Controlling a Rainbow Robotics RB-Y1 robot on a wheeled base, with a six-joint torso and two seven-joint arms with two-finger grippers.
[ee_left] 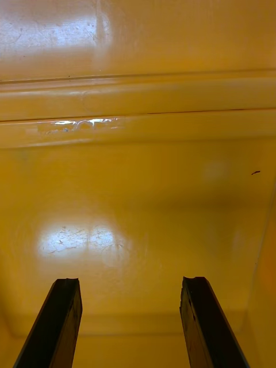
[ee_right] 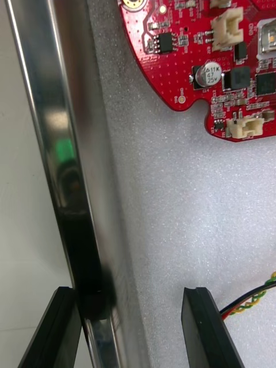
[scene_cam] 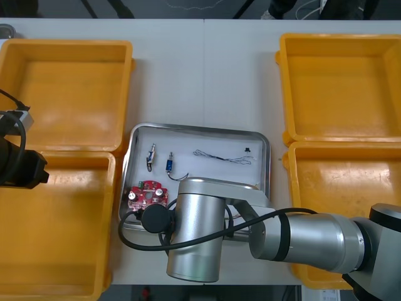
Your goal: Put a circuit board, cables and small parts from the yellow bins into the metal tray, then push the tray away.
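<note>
Looking from above first: where does the metal tray (scene_cam: pixel 200 130) sit?

— On the light counter (scene_cam: pixel 200 75), midway between the yellow bins (scene_cam: pixel 283 88), two on each side of it. Its inside is white.

What lies in it?

— A round red circuit board (scene_cam: pixel 147 195) sits in the tray's near left corner. Closer to the tray's far wall lie small metal parts (scene_cam: pixel 150 158), and a thin dark cable (scene_cam: pixel 219 157) stretches from beside them toward the tray's right wall.

And the arms?

— The right arm (scene_cam: pixel 301 235) reaches across the tray's near edge. Its silver housing covers that edge just beside the board. The left arm (scene_cam: pixel 19 166) hangs over the bins on the tray's left side, well apart from the tray.

Now the right wrist view: how does the right pincer stand?

— The right pincer (ee_right: pixel 131 293) is spread wide, astride the tray's shiny wall. One finger (ee_right: pixel 49 330) is outside the wall over the bare counter, the other inside over the white floor. The wall runs much nearer the outer finger, and I cannot tell whether they touch. The pincer is not clamped on the wall. The board lies on the tray floor beyond the fingers, and a red and yellow cable (ee_right: pixel 259 296) curls just beside the inner finger.

And the left wrist view?

— The left pincer (ee_left: pixel 131 282) is spread too, its fingers apart above the glossy floor of a bin on the tray's left side. It is the nearer of the two bins.
</note>
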